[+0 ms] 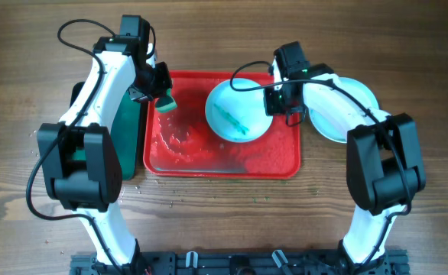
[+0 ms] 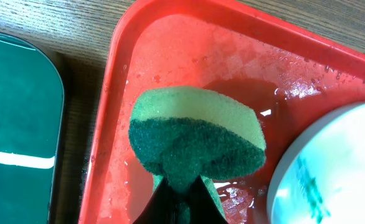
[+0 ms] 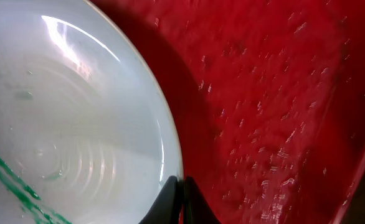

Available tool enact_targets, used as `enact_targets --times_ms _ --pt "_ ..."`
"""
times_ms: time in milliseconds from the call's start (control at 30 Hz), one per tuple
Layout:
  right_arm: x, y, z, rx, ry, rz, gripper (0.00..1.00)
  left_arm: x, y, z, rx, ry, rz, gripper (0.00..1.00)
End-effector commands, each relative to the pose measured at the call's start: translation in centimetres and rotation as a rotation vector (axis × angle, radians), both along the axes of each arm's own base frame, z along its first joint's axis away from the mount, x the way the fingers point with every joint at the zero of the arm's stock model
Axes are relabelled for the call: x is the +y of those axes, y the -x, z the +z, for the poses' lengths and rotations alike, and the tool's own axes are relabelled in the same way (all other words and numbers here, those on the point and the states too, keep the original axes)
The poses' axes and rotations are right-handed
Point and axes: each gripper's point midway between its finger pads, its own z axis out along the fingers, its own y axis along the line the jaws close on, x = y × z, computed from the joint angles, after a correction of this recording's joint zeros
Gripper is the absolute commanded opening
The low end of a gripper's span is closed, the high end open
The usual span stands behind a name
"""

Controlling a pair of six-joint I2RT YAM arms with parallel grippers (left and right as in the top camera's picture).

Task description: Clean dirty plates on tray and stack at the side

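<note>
Tray [image 1: 186, 145] long axis left-right; right hand [image 3: 181, 190] pinches face-up plate [image 3: 76, 112] rim; left hand [image 2: 181, 186] clenches sponge [image 2: 195, 124].

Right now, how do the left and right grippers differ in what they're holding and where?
The left gripper is shut on the green sponge; the right gripper is shut on the rim of the aqua plate. The left gripper sits at the red tray's left edge, the right gripper toward its right side. Both are shut and over the tray.

White arms [image 1: 105, 84], black joints [image 1: 75, 164], black cables [image 1: 30, 183]
</note>
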Motion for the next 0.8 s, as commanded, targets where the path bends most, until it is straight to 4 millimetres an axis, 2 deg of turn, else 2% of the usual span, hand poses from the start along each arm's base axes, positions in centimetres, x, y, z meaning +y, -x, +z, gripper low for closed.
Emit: enact_targets --times_ms 0,100,233,300,367,467,600,667,767 --pt "1.0 1.8 0.0 0.059 -0.008 0.113 0.04 -0.4 0.2 0.6 -0.013 0.015 -0.018 0.04" --pt "1.5 1.4 2.3 0.038 -0.036 0.141 0.05 -0.4 0.2 0.6 -0.013 0.014 -0.018 0.04" --pt "2.2 -1.3 6.1 -0.090 -0.042 0.233 0.27 -0.4 0.2 0.6 -0.013 0.015 -0.018 0.04" --pt "2.2 -2.9 6.9 -0.167 -0.015 0.290 0.26 -0.4 0.2 0.6 -0.013 0.015 -0.018 0.04" --pt "2.6 -3.7 6.7 -0.210 -0.005 0.355 0.25 -0.4 0.2 0.6 -0.013 0.015 -0.018 0.04" --pt "3.4 -3.9 5.2 -0.214 -0.024 0.455 0.21 -0.4 0.2 0.6 -0.013 0.015 -0.018 0.04" --pt "4.1 -2.8 2.4 -0.141 -0.061 0.522 0.19 -0.3 0.2 0.6 -0.013 0.015 -0.018 0.04" --pt "4.0 -1.9 0.8 -0.083 -0.068 0.538 0.23 -0.3 0.2 0.6 -0.013 0.015 -0.018 0.04" --pt "3.9 -1.4 0.0 -0.053 -0.066 0.537 0.25 -0.3 0.2 0.6 -0.014 0.014 -0.018 0.04"
